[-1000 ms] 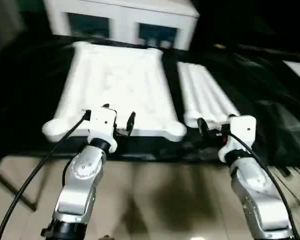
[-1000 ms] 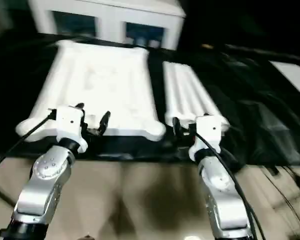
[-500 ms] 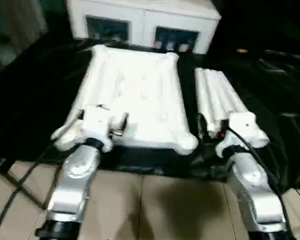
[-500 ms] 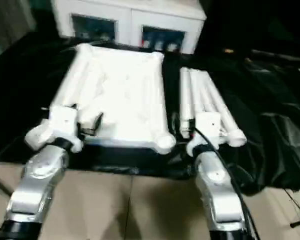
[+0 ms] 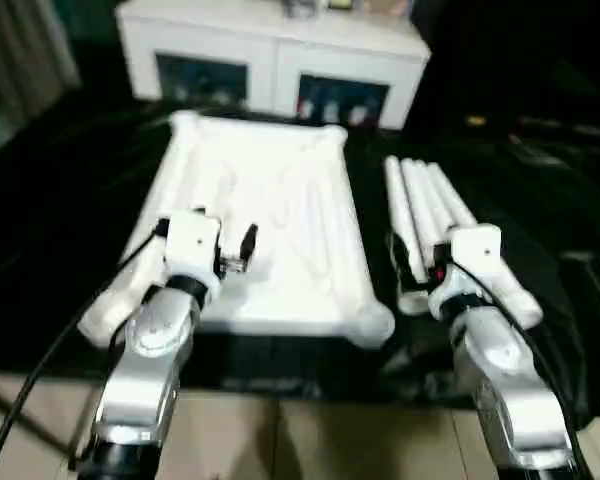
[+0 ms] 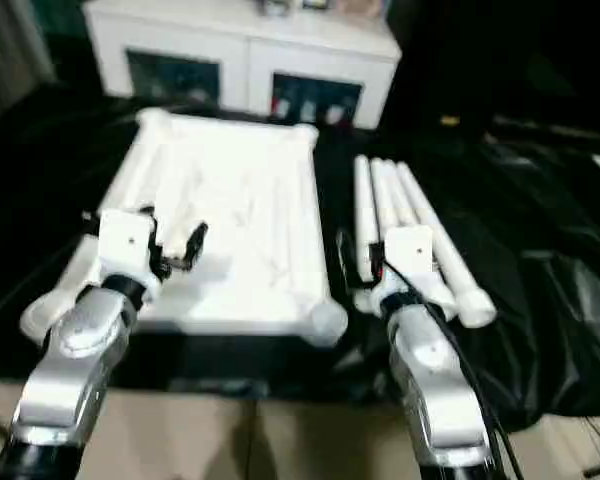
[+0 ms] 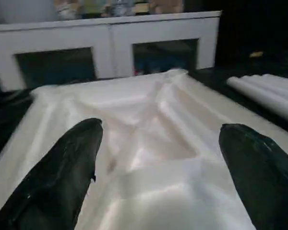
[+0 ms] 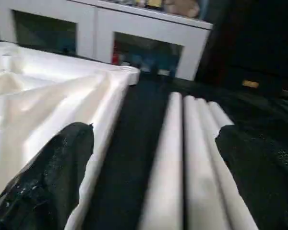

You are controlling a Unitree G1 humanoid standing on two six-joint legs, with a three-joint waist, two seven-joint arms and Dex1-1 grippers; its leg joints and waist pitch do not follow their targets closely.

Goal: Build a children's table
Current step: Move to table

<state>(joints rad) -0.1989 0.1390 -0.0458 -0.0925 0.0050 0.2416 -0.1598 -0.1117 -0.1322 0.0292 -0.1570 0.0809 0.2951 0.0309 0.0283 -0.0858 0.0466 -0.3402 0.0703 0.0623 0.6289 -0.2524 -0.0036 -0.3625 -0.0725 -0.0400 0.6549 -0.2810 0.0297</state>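
Our left gripper (image 7: 158,158), fingers spread and holding nothing, hovers over the near part of the upturned tabletop (image 5: 265,210), which lies on black cloth (image 5: 60,210) before a white glass-door cabinet (image 5: 270,60) holding blurred items. Our right gripper (image 8: 153,167), likewise released, hangs above four legs (image 6: 405,225) laid side by side just right of the tabletop.

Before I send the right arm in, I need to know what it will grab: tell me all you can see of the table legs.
The table legs are long white tubes, smooth and plastic-looking, lying flat side by side on the black cloth, close together, with a narrow dark gap between the leftmost and the next. They lie to the right of the tabletop, apart from it by a dark strip, running from the near edge toward the white cabinet. The right gripper hovers open over their near ends, holding nothing. There are four of them.
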